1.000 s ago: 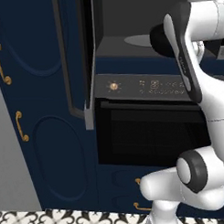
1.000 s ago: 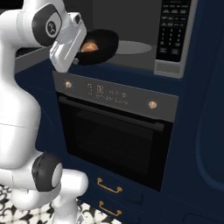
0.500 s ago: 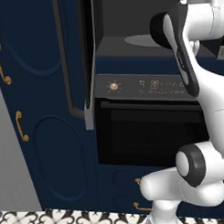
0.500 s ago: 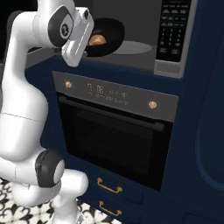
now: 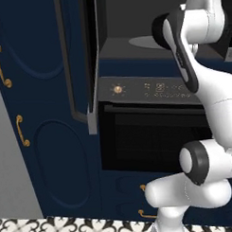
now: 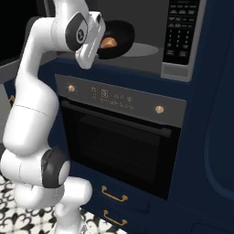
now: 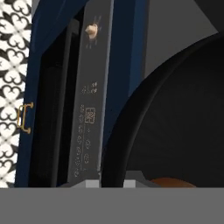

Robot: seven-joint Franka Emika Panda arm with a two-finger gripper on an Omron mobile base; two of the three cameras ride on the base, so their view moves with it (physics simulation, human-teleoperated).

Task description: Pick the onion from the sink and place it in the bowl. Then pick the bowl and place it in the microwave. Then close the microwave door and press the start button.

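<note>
The black bowl (image 6: pixel 119 34) hangs tilted at the mouth of the microwave (image 6: pixel 145 16), just above the front left of its grey turntable plate (image 6: pixel 139 50). The orange-tan onion (image 6: pixel 108 43) lies inside the bowl. My gripper (image 6: pixel 99 42) is shut on the bowl's near rim. In the hand view the bowl (image 7: pixel 175 122) looms close and a sliver of the onion (image 7: pixel 168 182) peeks out at the bottom. The microwave door (image 5: pixel 90 66) stands open to the left, seen edge-on. The sink is out of view.
The keypad (image 6: pixel 180 27) runs down the microwave's right side. Below sits the oven (image 6: pixel 121 141) with its control strip and gold knobs (image 6: pixel 159 109). Navy cabinet doors with gold handles (image 5: pixel 21 130) flank the left, and the patterned floor (image 5: pixel 55 229) lies below.
The arm has carried the bowl with the onion a little up and to the right, closer into the microwave opening. The door and oven have not moved.
</note>
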